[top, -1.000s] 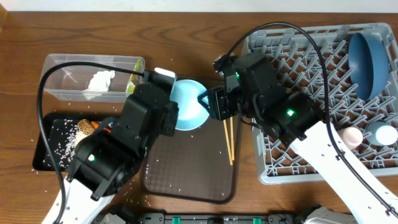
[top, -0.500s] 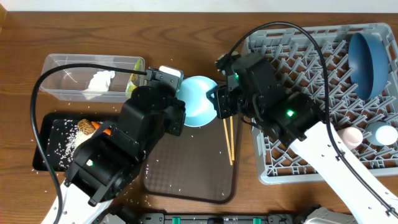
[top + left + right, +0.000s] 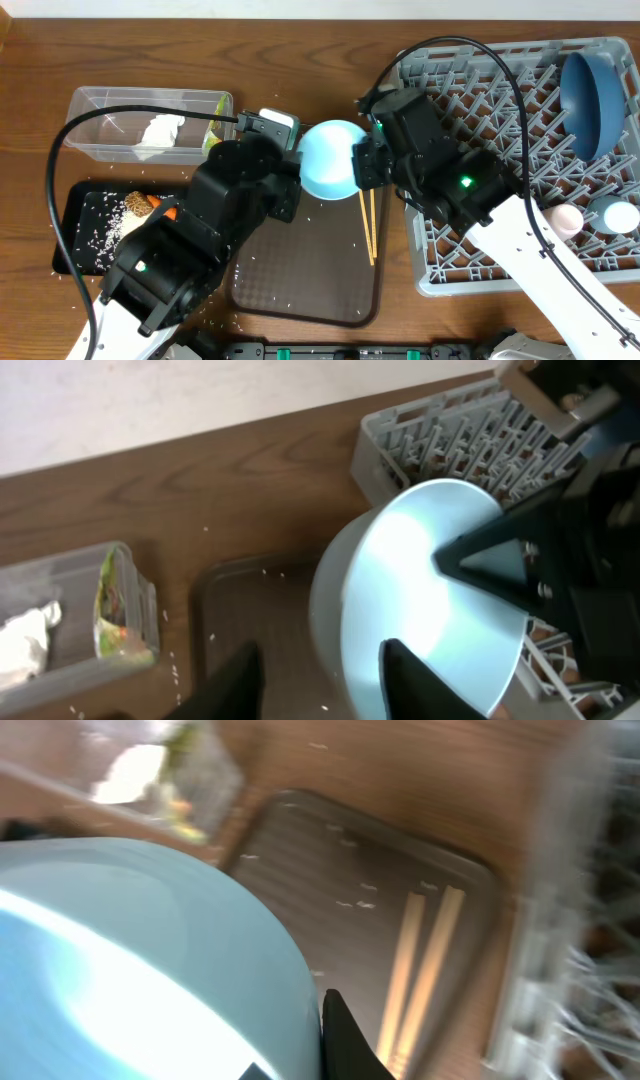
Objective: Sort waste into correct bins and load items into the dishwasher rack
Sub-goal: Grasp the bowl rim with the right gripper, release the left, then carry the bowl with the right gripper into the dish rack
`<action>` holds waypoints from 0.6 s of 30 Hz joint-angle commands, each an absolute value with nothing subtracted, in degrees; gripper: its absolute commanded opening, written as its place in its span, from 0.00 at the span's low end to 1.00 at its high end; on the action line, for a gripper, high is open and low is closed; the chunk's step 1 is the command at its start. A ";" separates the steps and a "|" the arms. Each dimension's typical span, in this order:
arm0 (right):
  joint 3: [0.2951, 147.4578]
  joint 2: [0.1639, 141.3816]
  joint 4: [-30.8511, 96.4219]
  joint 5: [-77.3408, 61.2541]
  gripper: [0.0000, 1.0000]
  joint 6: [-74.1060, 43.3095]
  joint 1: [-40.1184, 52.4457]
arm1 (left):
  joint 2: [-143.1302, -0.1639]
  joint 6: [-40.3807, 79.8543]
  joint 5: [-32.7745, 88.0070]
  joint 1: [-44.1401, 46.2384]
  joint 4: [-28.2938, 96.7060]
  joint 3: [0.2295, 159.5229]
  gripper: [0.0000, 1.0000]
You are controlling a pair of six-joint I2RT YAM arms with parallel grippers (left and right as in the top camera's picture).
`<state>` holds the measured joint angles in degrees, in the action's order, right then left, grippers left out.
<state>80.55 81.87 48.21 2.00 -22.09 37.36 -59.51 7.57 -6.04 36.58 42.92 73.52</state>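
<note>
There is a light-blue bowl (image 3: 328,160) held in the air and a pale pink cup (image 3: 567,218) in the dishwasher rack (image 3: 470,90). The rack also holds one dark-blue plate (image 3: 590,90), standing on edge in its far right corner, and one blue-grey cup with a white end (image 3: 618,215) just right of the pink cup. Two wooden chopsticks (image 3: 367,225) lie side by side on the right part of the brown serving tray (image 3: 310,270).

One clear tub (image 3: 105,105) sits far left with one white tissue (image 3: 160,130) and one yellow-green wrapper (image 3: 218,112) in it. One black tray (image 3: 75,240), nearer, carries one brown lump (image 3: 133,205), one carrot (image 3: 162,204) and scattered rice grains (image 3: 100,230); more grains dot the serving tray and the table (image 3: 330,30).

The left arm rises from the near left, crossing the black tray's right end, wrist aimed far and right. The left gripper (image 3: 318,680) has its fingers spread apart beside the light-blue bowl. The right arm lies diagonally over the rack's left half and reaches past its left wall. The right gripper (image 3: 362,165) is clamped on the bowl's right rim, one finger inside it.

The bowl hangs tilted over the serving tray's far edge, between the tub's right end and the rack's left wall. Bare pegs show along the rack's far side, left of the plate.
</note>
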 commanded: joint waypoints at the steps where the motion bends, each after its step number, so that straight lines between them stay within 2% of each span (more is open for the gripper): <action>1: 80.88 79.68 51.40 16.23 0.01 -26.09 36.25 | -58.70 7.31 -5.15 36.73 42.52 74.17 0.52; 2: 80.88 79.42 52.73 18.55 0.01 -27.07 35.66 | -58.65 7.07 -5.17 36.73 42.52 74.17 0.53; 5: 80.88 78.39 57.74 26.28 0.01 -29.85 32.18 | -58.35 6.28 -5.21 36.73 42.50 74.17 0.64; 8: 80.88 77.78 61.71 35.38 0.01 -32.03 29.23 | -57.49 0.36 -7.33 36.73 42.94 74.17 0.66; 14: 80.88 78.46 67.22 50.59 0.01 -34.87 27.05 | -53.25 -1.54 -17.78 36.73 43.40 74.17 0.98; 18: 80.88 80.84 66.08 57.95 0.01 -32.45 26.96 | -51.11 -1.50 -17.87 36.69 43.86 74.17 0.98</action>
<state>80.55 79.05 66.78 46.50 -32.51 27.66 -52.42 -0.25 -14.79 36.60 43.51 73.52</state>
